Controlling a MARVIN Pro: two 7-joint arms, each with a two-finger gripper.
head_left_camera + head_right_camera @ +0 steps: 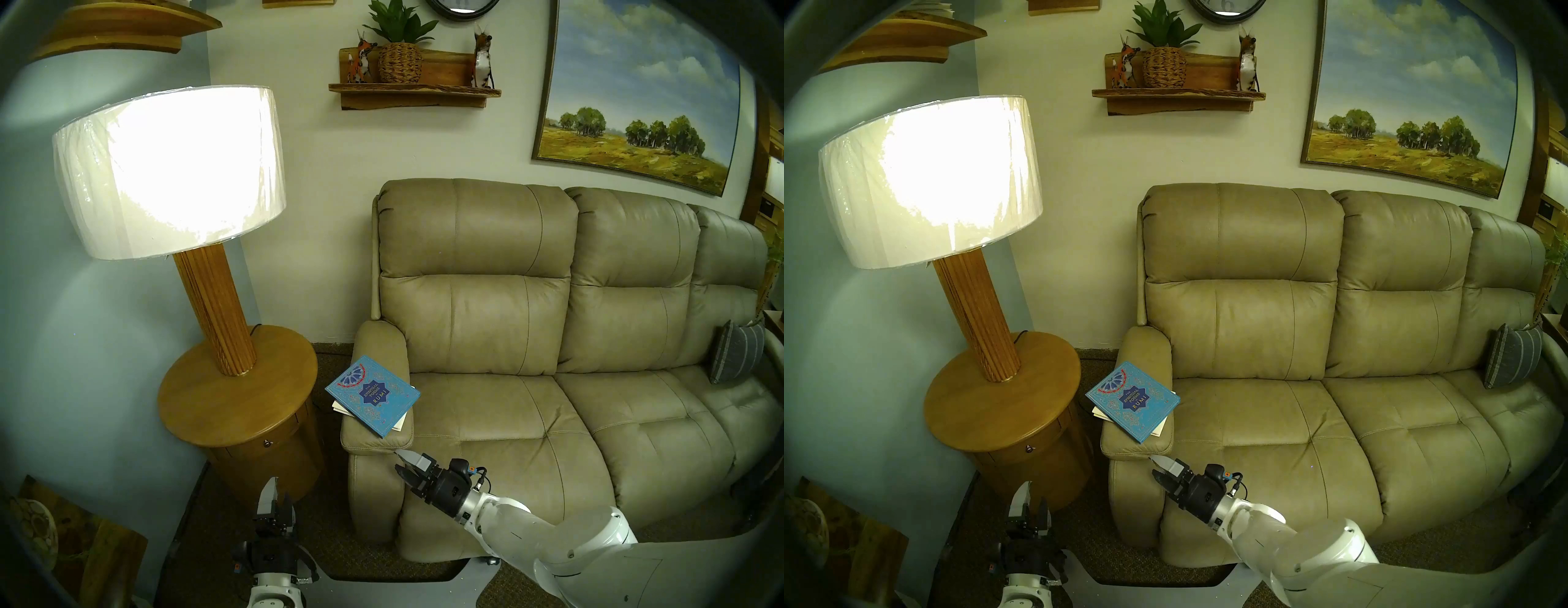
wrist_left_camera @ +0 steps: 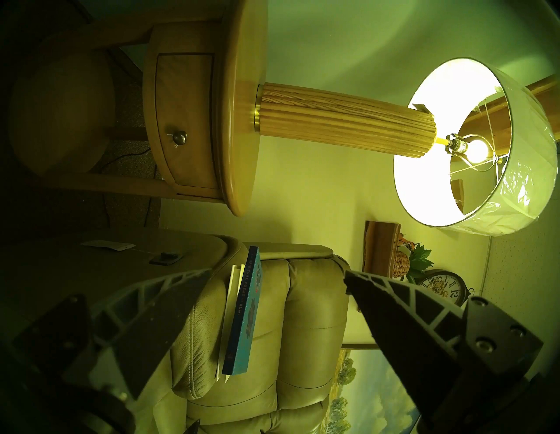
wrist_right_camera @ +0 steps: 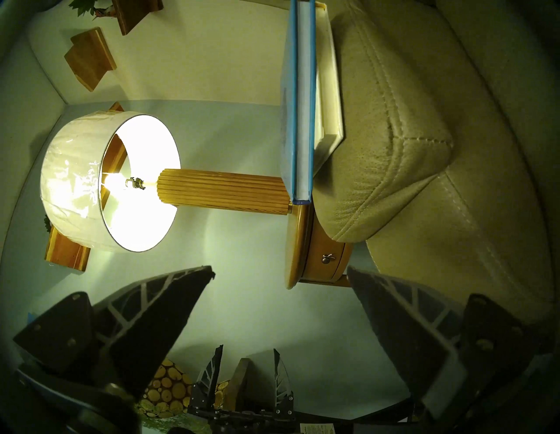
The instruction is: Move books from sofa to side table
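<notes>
- Head stereo left showed us the blue book (image 1: 373, 395) stacked on the white book (image 1: 339, 406) on the sofa (image 1: 530, 403) armrest, at three o'clock from the bench (image 1: 203, 407).
- Both the right gripper (image 1: 401, 461) and the left gripper (image 1: 278, 494) had jaws apart, empty.
- We judged a nudge could slide the overhanging stack floorward; the lamp (image 1: 216, 314) crowds placement.
</notes>
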